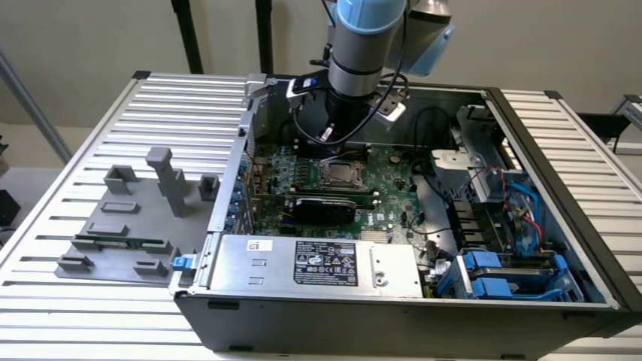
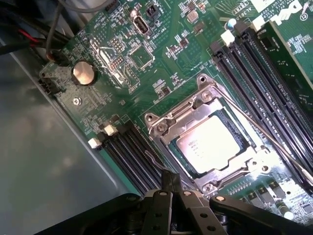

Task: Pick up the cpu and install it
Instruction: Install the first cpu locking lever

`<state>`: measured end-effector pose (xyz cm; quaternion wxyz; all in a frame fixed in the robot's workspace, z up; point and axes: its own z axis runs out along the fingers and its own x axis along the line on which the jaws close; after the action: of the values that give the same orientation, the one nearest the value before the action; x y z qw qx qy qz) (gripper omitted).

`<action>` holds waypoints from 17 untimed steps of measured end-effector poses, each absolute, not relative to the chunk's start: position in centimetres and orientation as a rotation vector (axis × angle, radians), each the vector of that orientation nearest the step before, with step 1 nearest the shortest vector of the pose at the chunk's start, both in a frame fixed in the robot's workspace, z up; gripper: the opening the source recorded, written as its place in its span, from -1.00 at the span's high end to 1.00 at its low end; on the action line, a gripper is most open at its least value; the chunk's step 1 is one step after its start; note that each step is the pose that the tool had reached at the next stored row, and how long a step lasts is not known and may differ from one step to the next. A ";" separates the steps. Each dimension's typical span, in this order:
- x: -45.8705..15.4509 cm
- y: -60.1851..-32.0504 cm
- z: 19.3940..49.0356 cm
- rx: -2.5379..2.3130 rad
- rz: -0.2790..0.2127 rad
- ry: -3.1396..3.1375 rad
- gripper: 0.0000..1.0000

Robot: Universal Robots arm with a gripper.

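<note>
Gripper [image 2: 172, 188] is hanging over the motherboard [image 2: 161, 63] with fingers pressed together, gripping nothing. The cpu [image 2: 211, 143] is sitting flat inside the socket frame [image 2: 168, 128], just beside the fingertips and apart from them. In the exterior view the arm [image 1: 363, 45] is standing over the open pc case [image 1: 401, 316], socket just below it.

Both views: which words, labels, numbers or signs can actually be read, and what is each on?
None can be read.
Power supply label: white print on black, too small.
White sticker on the power supply: blurred.
Cpu top: faint engraving, illegible.
Motherboard: white markings, too small.
</note>
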<state>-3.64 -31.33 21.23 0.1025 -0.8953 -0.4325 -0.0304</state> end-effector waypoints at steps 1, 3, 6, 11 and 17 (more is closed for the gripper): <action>-3.7 -31.2 21.2 -2.643 -0.090 -1.277 0.79; -3.7 -31.2 21.2 -2.643 -0.090 -1.277 0.79; -3.7 -31.2 21.3 -2.642 -0.090 -1.277 0.79; -3.7 -31.5 21.3 -2.643 -0.090 -1.277 0.79; -3.6 -31.5 21.3 -2.643 -0.090 -1.277 0.79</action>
<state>-3.62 -31.51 21.26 0.1025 -0.8953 -0.4325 -0.0305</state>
